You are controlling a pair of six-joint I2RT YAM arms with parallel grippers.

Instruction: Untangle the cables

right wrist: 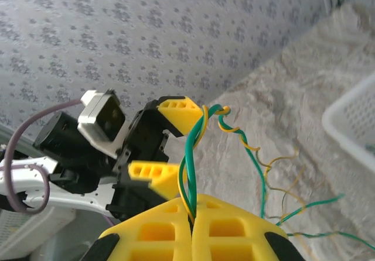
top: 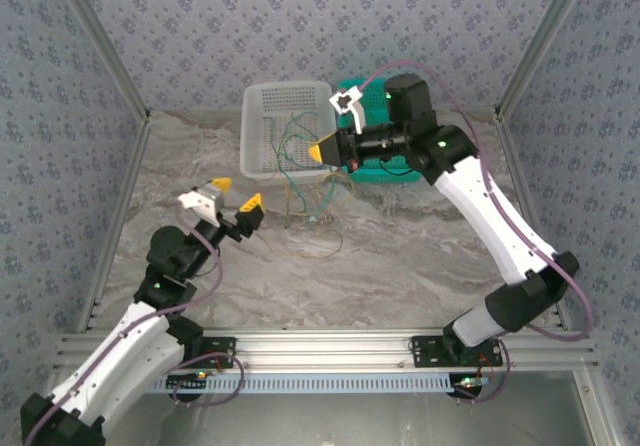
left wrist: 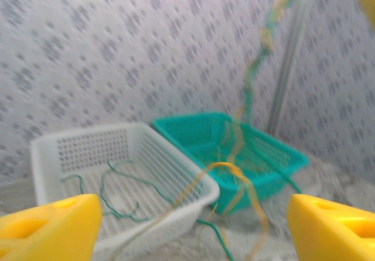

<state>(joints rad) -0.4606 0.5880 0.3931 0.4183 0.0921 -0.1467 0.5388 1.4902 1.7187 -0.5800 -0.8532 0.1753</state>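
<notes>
Right gripper [right wrist: 192, 215] clamps tight on twisted green-and-yellow cables [right wrist: 188, 161] at the white basket's [top: 262, 106] edge, while the left gripper [top: 238, 193] stands spread open nearby.

From above, the bench [top: 400, 256] is bare across the lower middle and down the left side, leaving wide room between the two arms. The upper centre is crowded. The white basket [top: 262, 96] and teal basket [top: 372, 176] sit touching, and the right arm lies over the teal one. The cables [top: 312, 206] spill from the white basket's near rim onto the bench at centre, between the left gripper [top: 238, 192] and the baskets. Its jaws stand wide apart. From its wrist, a yellow loop arches straight ahead and a twisted strand climbs to the upper right. The right gripper [top: 318, 152], jaws closed on that strand, hangs at the white basket's right rim. Walls [top: 200, 36] close off the back and sides.
</notes>
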